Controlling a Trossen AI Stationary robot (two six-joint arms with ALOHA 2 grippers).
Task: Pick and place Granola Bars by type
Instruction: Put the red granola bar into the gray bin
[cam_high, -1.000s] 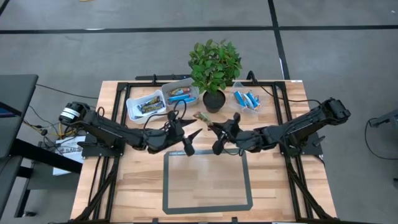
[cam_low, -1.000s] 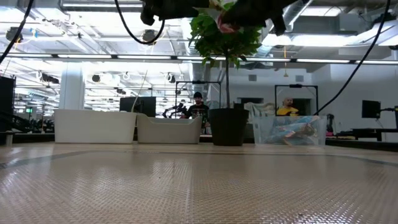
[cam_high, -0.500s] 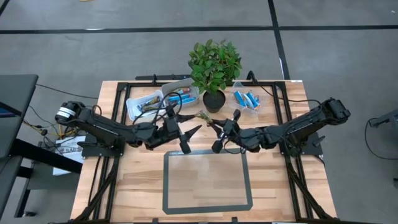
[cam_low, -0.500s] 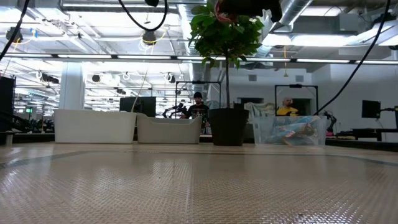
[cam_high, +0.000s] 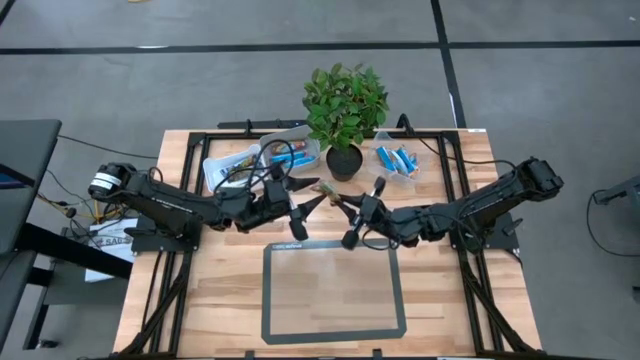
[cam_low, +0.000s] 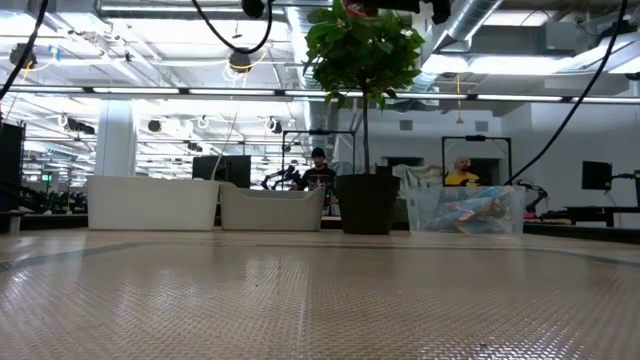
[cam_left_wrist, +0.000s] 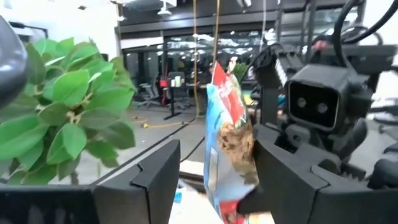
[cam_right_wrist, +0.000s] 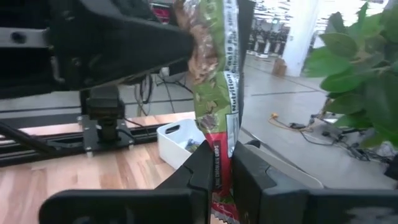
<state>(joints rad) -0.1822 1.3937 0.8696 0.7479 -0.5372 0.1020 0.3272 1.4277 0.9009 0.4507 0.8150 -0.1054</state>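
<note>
Item: one slim shiny green-and-red wrapped granola bar (cam_right_wrist: 219, 68), pinched upright by the right gripper (cam_high: 352, 213) above the table centre. Left gripper (cam_high: 300, 208): spread wide around the bar, not closed. Step judged: handover. Next required: left fingers closed, right released.

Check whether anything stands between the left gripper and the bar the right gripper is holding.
Nothing visible does. The right gripper is shut on the granola bar, holding it upright above the table. In the left wrist view the bar shows between the fingers of the open left gripper.
</note>
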